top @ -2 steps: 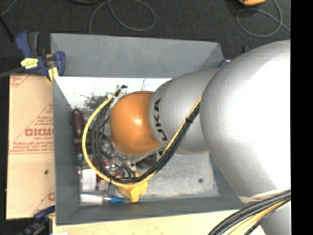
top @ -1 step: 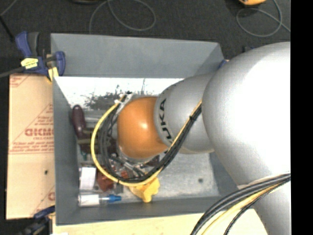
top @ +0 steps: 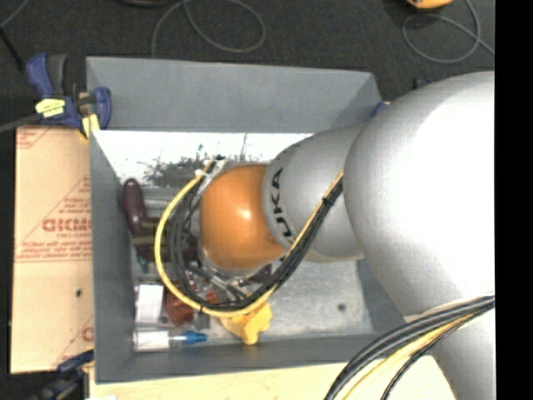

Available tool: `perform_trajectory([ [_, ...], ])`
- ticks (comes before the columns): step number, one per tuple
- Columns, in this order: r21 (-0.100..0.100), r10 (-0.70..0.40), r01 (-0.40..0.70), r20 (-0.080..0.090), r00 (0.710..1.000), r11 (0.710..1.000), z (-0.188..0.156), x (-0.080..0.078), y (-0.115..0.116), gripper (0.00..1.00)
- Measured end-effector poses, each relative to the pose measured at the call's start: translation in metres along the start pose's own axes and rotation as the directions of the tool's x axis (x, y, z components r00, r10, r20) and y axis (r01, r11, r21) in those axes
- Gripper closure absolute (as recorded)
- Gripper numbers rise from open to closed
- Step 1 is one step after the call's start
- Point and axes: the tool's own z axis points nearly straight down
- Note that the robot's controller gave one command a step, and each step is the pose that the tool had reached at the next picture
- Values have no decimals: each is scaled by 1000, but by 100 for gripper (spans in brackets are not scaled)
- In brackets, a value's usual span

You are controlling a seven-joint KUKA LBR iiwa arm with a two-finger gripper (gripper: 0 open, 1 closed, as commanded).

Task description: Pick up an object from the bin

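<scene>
Camera view, arm (top: 333, 207) over left of bin (top: 233, 98) (yellow piece (top: 250, 323) beside it)

- We look down on the grey metal bin (top: 233, 98) from above, tilted somewhat, so its far wall shows broad.
- We stand near; the arm (top: 416, 182) enters from the right and covers much of the floor.

I note the bin (top: 233, 98) walls as matt grey metal, the arm's orange cover (top: 237, 215) glossy and smooth, its silver shell (top: 416, 165) satin; the yellow piece (top: 250, 323) lower centre looks plastic.
</scene>
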Motion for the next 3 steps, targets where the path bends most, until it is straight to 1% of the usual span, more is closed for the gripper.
perform_trajectory([
  [1, -1, -2, 2, 2, 1000, 1000, 0, -1, 0, 100],
  [2, 0, -6, 6, 2, 1000, 1000, -7, -6, -1, 100],
  [3, 0, 0, 0, 0, 1000, 1000, -50, -12, -1, 100],
])
